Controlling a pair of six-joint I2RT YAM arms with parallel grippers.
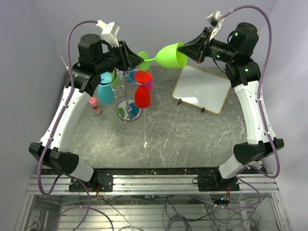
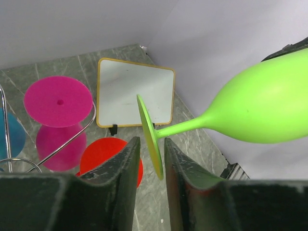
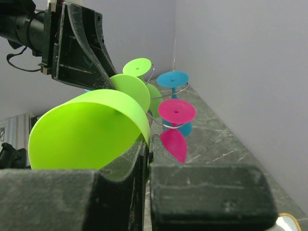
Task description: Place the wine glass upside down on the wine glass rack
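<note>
Top view: the wine glass (image 1: 168, 55) is held level in the air at 12 o'clock, not yet hung on the rack (image 1: 126, 98) at 10 o'clock. The rack is crowded by a red glass (image 1: 142, 91) and a blue glass (image 1: 106, 91).

Left wrist view: the jaws of the left gripper (image 2: 151, 144) are seen apart, straddling the glass's foot.

Right wrist view: the right gripper (image 3: 148, 144) is clamped on the rim.

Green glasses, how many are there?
2 green glasses: one in the right gripper, its foot inside the left gripper; one hanging on the rack. More may be hidden.
</note>
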